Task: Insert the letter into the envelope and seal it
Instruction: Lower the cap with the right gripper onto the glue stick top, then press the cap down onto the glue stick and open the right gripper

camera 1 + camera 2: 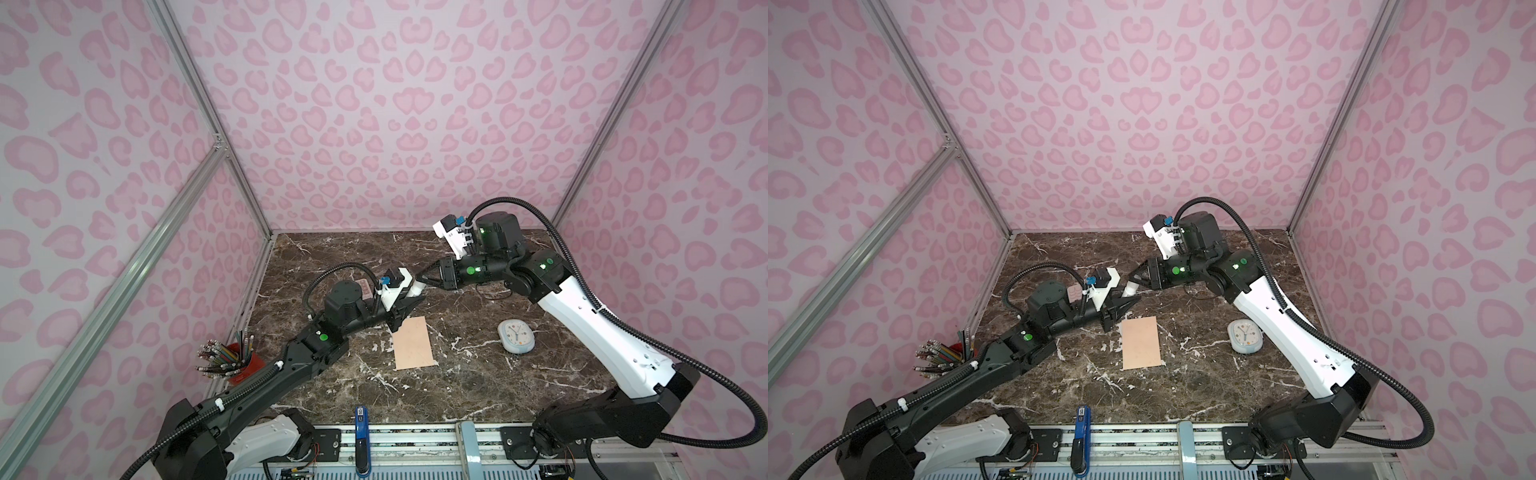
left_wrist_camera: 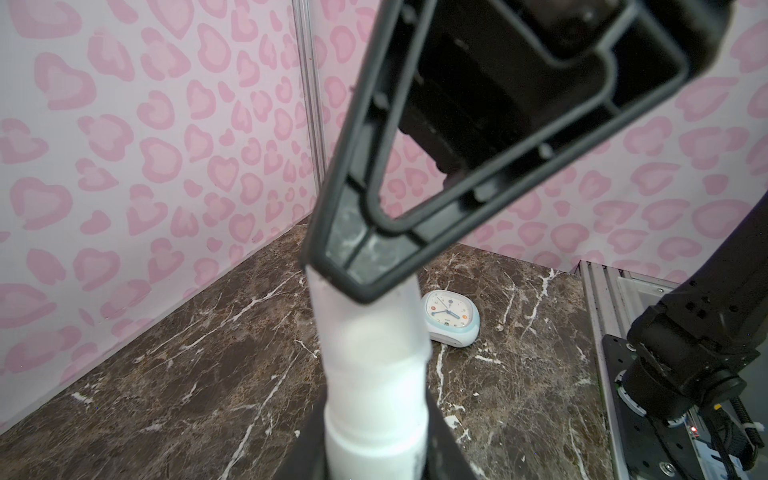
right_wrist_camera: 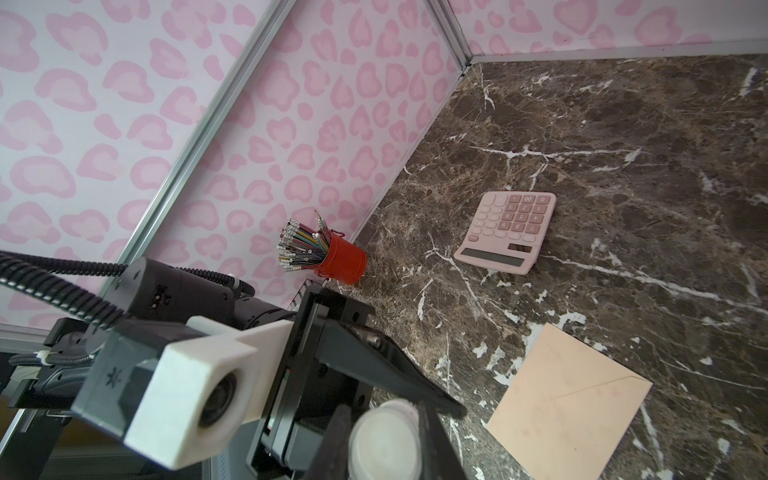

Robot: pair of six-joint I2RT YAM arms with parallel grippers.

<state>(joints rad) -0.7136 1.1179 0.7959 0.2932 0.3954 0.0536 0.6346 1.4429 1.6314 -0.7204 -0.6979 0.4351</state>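
**Top views.** Flat on the dark brown marble tabletop [image 1: 478, 386]: peach-tan rectangular paper envelope [image 1: 413, 343], left of the pale-blue rounded alarm clock [image 1: 515, 336] and apart from it. Raised above the marble, left of the clock and farther back: left gripper [image 1: 415, 297] and right gripper [image 1: 419, 280], meeting tip to tip. Bridging the two: short white cylindrical plastic tube [image 1: 417, 287]. Each pair of fingers clamped on the tube, one pair at each end. Envelope nearer the front than the fingertips and lower, touched by neither pair. Same layout in both top views.

**Left wrist view.** Tube [image 2: 374, 361] running straight out from between the left gripper's own dark fingers [image 2: 440, 461], held tight on both sides. Far end of the tube pinched at the tips of the right gripper's black open-frame fingers [image 2: 336, 208]. Clock [image 2: 451, 318] lying on the marble just beyond the tube.

**Right wrist view.** Round white end of the tube [image 3: 382, 432] seated between the right gripper's own fingers [image 3: 336, 449], closed against it. Black finger of the left gripper reaching in to the same tube. Envelope [image 3: 569, 399] flat on the marble, off to one side of the fingers and clear of them, with diagonal fold lines showing on its upper face.
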